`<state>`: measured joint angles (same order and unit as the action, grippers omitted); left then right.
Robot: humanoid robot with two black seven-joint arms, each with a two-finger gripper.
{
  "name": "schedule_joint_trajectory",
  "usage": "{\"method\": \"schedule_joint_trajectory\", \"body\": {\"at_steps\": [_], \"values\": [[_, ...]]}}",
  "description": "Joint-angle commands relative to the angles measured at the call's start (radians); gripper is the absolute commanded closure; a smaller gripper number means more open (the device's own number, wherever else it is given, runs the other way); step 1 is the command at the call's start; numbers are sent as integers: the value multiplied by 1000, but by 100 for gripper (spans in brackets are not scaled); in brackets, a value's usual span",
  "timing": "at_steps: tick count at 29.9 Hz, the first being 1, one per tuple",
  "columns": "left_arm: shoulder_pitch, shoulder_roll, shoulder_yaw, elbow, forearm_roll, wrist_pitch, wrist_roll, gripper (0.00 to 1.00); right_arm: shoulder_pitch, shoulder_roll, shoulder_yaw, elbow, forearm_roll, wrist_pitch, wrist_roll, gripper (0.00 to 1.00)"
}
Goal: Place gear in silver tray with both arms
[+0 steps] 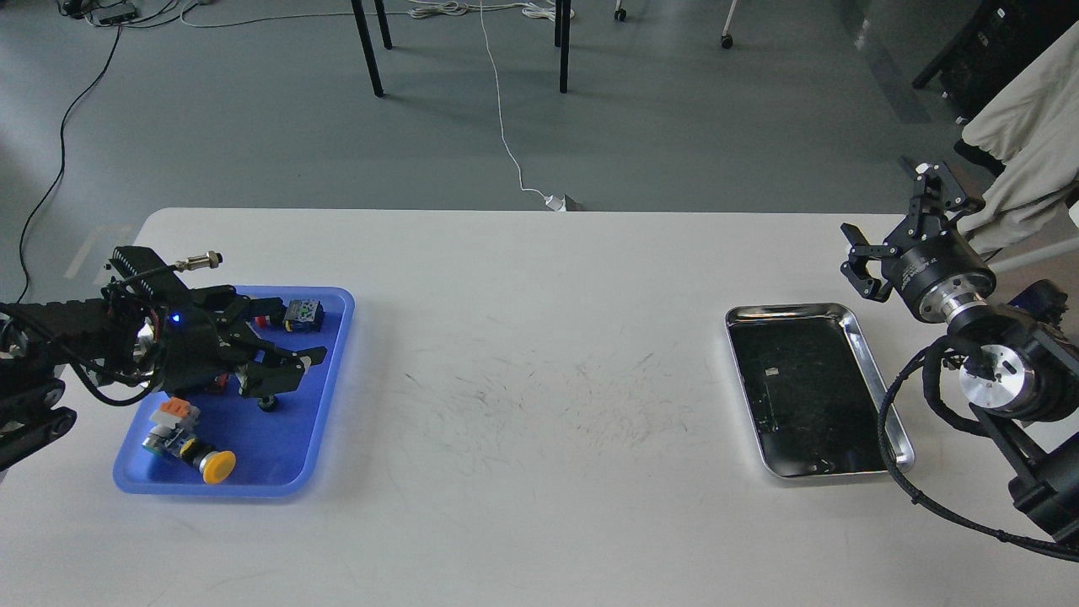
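blue tray (324,438) contents partly hidden beneath left gripper (282,341), both arms cropped at edges

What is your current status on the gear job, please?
Left pincer open, low over the blue tray among the parts. Right pincer open, raised beside the silver tray. Silver tray holds no gear. Table between trays bare.

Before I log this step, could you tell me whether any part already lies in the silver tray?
No, the silver tray shows only its bare dark floor, while the parts sit in the blue tray.
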<state>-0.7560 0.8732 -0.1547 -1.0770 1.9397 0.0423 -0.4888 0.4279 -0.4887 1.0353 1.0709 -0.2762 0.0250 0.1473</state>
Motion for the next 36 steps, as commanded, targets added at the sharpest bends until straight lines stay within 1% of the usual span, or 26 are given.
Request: {"method": "schedule_joint_trajectory", "body": {"at_steps": [1, 4, 9, 16, 20, 26, 30, 33, 36], "values": [[9, -40, 9, 89, 22, 39, 0, 5, 0, -13, -1, 1, 0, -7, 0, 1], [9, -66, 17, 138, 35, 63, 0, 6, 0, -19, -1, 1, 0, -7, 0, 1], [23, -69, 55, 164, 42, 114, 0, 6, 0, -22, -3, 6, 0, -7, 0, 1], [24, -71, 60, 180, 44, 134, 0, 10, -1, -21, -4, 4, 0, -10, 0, 1], [32, -85, 61, 232, 59, 156, 0, 15, -1, -22, -4, 6, 0, -13, 0, 1], [38, -109, 83, 285, 59, 197, 0, 16, -5, -25, -3, 6, 0, -13, 0, 1], [44, -118, 90, 293, 59, 206, 0, 16, -6, -25, -3, 6, 0, -11, 0, 1], [46, -120, 92, 295, 59, 215, 0, 19, -6, -25, -3, 6, 0, -13, 0, 1], [50, -123, 96, 295, 59, 228, 0, 20, -6, -25, -3, 6, 0, -13, 0, 1]]}}
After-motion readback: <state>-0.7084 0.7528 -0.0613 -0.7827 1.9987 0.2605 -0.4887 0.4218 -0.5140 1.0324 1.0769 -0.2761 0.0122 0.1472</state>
